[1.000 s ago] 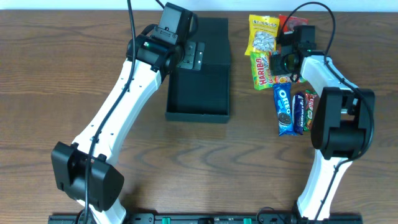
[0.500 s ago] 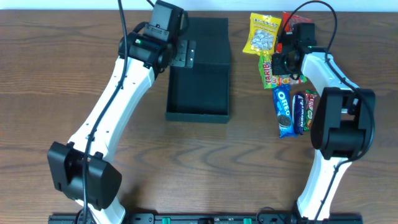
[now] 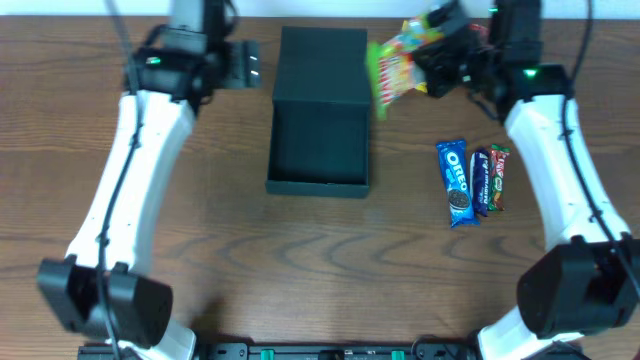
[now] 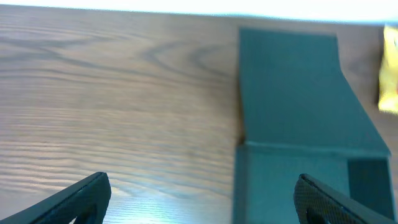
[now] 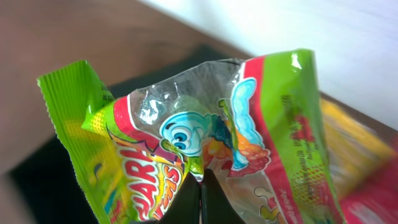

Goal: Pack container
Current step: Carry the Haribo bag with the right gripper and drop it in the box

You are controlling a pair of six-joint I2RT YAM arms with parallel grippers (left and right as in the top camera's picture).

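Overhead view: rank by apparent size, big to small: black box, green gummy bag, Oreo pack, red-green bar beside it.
1. black box, clearly largest.
2. green gummy bag; it is blurred and held nearer the camera, so its lead over the next is unsure.
3. Oreo pack.
4. red-green bar, much smaller.

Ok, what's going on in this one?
The right gripper is shut on a green gummy bag, holding it off the table beside the far right edge of the open black container. The container looks empty so far. The left gripper is open over the table to the container's left, holding nothing. An Oreo packet and two snack bars lie on the table to the right.
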